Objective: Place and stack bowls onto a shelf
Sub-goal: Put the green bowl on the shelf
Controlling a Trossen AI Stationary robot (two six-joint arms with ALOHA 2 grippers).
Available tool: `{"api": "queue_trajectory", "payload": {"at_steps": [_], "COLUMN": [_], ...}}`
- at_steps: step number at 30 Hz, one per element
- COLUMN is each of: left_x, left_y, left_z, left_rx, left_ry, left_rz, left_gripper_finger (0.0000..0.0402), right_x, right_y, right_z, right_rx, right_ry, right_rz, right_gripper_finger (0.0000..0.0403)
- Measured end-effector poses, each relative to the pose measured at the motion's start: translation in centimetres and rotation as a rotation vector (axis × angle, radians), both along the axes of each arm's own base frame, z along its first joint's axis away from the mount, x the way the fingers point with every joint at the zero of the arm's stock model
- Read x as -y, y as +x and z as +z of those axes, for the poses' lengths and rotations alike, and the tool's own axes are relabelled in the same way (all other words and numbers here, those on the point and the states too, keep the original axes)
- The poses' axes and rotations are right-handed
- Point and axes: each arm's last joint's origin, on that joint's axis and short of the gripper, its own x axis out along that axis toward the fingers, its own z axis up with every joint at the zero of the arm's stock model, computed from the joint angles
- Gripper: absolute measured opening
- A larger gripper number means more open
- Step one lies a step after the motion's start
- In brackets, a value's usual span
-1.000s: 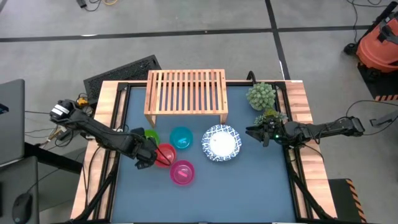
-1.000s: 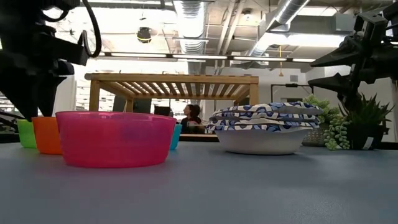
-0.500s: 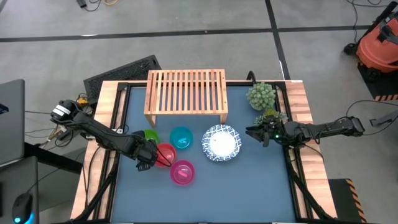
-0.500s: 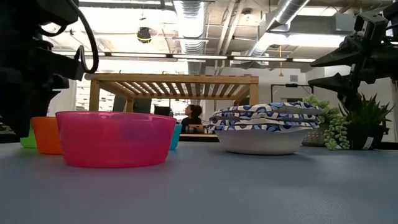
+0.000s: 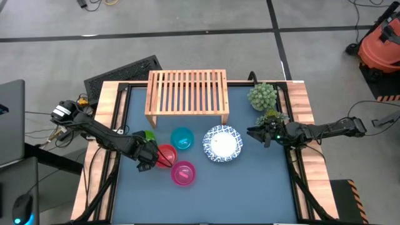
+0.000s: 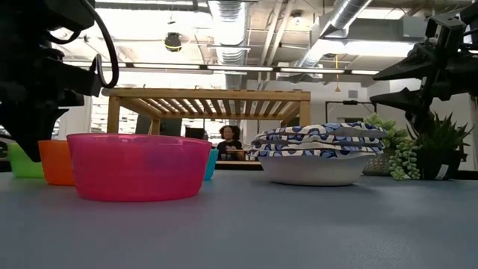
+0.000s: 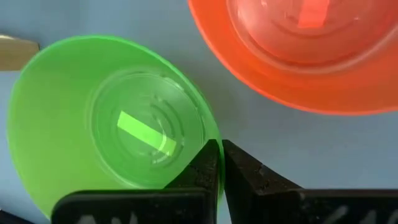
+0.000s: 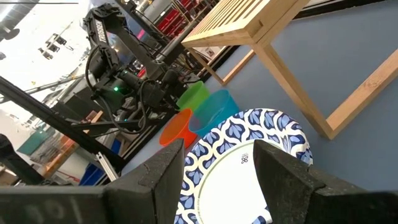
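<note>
One second ago the left gripper was gaping; now it is pinching the green bowl's rim, left of centre in the high view, beside the red bowl. Lift to shelf likely next. Right gripper is hanging released at right.

No words, brands or numbers can be read anywhere. The white bowl carries a small dark mark, too tiny to make out.

Two potted succulents at the table's far right corner; orange vacuum beyond.
</note>
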Motion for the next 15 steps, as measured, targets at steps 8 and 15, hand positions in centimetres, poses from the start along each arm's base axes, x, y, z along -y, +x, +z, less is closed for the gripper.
{"api": "queue_trajectory", "payload": {"at_steps": [8, 15], "left_x": [0.5, 1.1], "left_y": [0.9, 1.8], "left_z": [1.8, 4.3], "left_rx": [0.024, 0.041], "left_ry": [-0.055, -0.116], "left_rz": [0.003, 0.049], "left_gripper_finger": [0.0, 0.0], "right_x": [0.0, 0.0], "right_y": [0.0, 0.0], "right_z": [0.0, 0.0], "right_rx": [0.0, 0.0], "right_ry": [0.0, 0.0], "right_rz": [0.0, 0.0], "right_gripper_finger": [0.0218, 0.0218]}}
